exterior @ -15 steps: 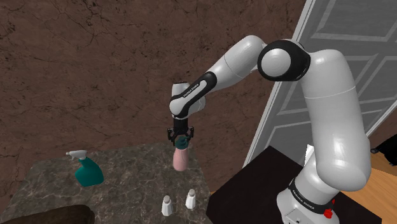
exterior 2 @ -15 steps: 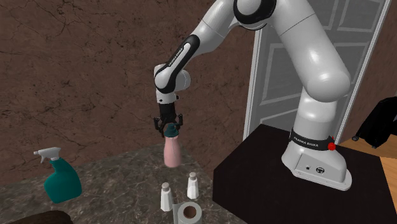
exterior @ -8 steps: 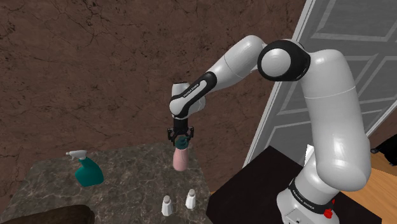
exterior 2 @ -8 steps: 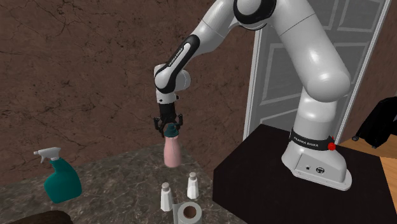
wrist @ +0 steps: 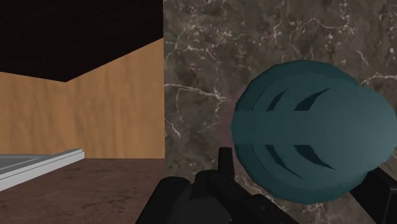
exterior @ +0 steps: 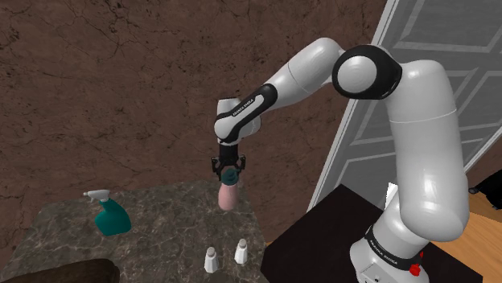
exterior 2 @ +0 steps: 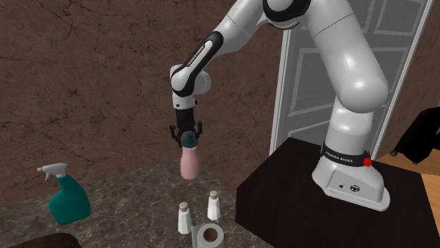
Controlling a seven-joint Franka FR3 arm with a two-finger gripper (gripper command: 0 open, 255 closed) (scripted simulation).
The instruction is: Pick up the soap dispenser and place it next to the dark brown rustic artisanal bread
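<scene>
The soap dispenser (exterior: pixel 228 195) is being held up over the worktop (exterior: pixel 153 219), its teal top being squeezed by the closed fingers (wrist: pixel 223 168). Only the top is being gripped, so it could slip out and be dropped on the two white shakers (exterior: pixel 211 259) at 6 o'clock.

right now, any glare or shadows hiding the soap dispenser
Shoulder view: flat, even light, no glare on the soap dispenser in the hand. Second exterior view: likewise, no clear shadow on the counter. Wrist view: its teal cap softly shaded, no glare.
</scene>
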